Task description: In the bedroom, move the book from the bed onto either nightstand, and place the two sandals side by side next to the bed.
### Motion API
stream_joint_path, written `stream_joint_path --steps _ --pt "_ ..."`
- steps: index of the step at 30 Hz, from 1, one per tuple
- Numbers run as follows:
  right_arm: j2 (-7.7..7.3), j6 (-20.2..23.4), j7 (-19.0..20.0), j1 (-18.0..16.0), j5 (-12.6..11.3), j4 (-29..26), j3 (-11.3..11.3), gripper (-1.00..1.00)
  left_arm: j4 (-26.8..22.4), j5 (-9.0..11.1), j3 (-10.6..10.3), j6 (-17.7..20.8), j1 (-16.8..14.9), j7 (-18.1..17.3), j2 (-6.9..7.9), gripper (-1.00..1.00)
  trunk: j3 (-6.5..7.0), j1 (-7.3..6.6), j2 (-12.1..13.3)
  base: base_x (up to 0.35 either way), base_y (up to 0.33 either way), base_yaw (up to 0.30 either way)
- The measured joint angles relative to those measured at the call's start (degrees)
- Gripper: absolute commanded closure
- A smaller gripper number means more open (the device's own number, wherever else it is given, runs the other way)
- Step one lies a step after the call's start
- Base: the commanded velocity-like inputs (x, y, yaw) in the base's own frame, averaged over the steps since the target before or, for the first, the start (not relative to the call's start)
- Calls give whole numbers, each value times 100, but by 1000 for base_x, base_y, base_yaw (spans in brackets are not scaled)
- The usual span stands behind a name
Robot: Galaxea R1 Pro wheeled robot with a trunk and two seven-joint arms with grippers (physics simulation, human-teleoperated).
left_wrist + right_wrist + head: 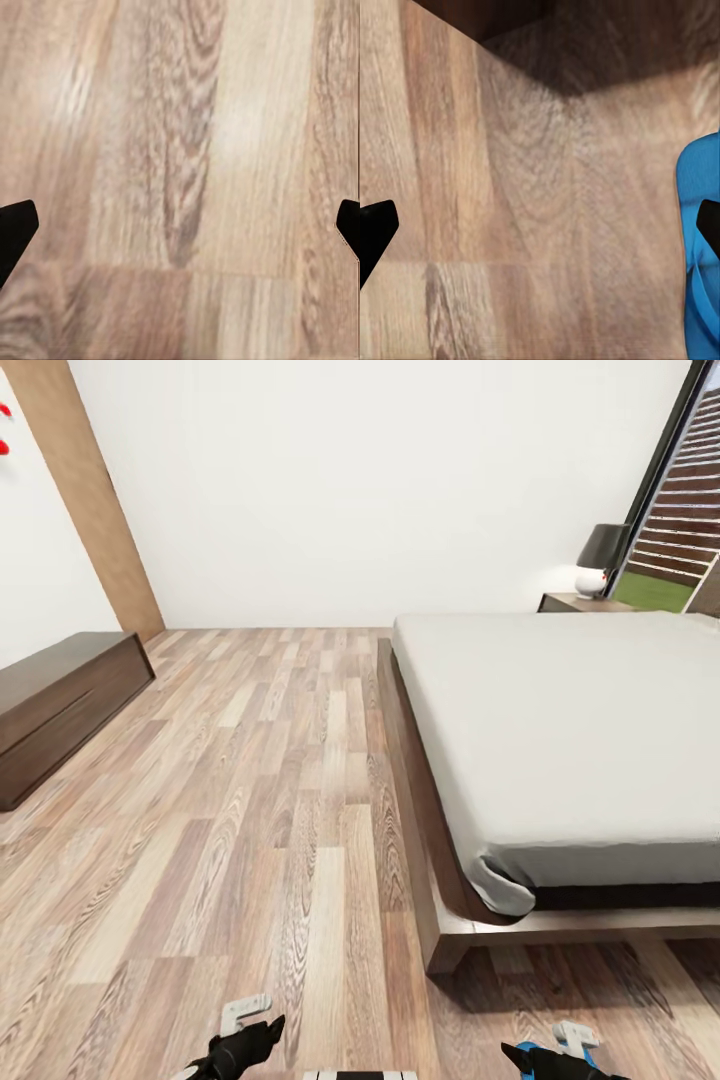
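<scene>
The bed (560, 740), with a plain off-white mattress on a dark wood frame, fills the right of the head view. A dark nightstand (572, 602) stands at its far corner. No book shows on the visible mattress. A bright blue sandal (701, 262) lies on the plank floor near the bed frame's shadowed corner, beside one fingertip of my right gripper (540, 232), which is open. In the head view my right gripper (550, 1060) hangs low at the foot of the bed. My left gripper (245, 1048) is open over bare floor (180, 150).
A long low dark cabinet (60, 705) runs along the left wall beside a brown wooden door panel (90, 500). A lamp (600, 555) sits on the nightstand by the tall window (680, 510). Open plank floor (260, 780) lies between cabinet and bed.
</scene>
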Motion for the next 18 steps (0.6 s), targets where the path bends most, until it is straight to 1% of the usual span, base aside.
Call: stream_joint_path --steps 13,18 --pt "5 0 -6 0 8 6 5 -100 35 1 -20 -50 0 14 -4 -100 288 -33 17 0 0 0" --pt "37 0 -37 0 11 9 7 -100 39 1 -20 -51 0 14 -6 -100 399 -46 24 0 0 0"
